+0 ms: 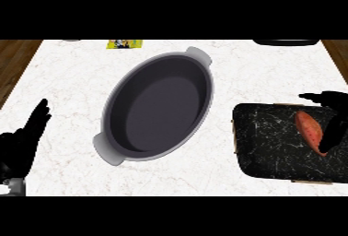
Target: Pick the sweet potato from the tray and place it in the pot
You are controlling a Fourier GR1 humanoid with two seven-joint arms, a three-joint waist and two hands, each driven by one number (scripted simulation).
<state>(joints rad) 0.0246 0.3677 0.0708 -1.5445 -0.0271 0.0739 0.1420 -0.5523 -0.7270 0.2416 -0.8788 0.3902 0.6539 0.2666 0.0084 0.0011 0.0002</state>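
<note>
The sweet potato (310, 130) lies near the tray's (272, 143) middle, long axis front-to-back, between the right hand's (332, 120) spread thumb and fingers, seemingly not yet clamped.

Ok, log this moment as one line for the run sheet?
stage: reaching | sweet potato: on tray | right hand: open around it, not gripping | pot: empty | left hand: open, resting left edge

The sweet potato (310, 130) lies on the tray (272, 147), just beside the right hand (333, 120). The pot (158, 107) stands on the desk (68, 83) left of that hand, between it and the left hand (24, 140).
</note>
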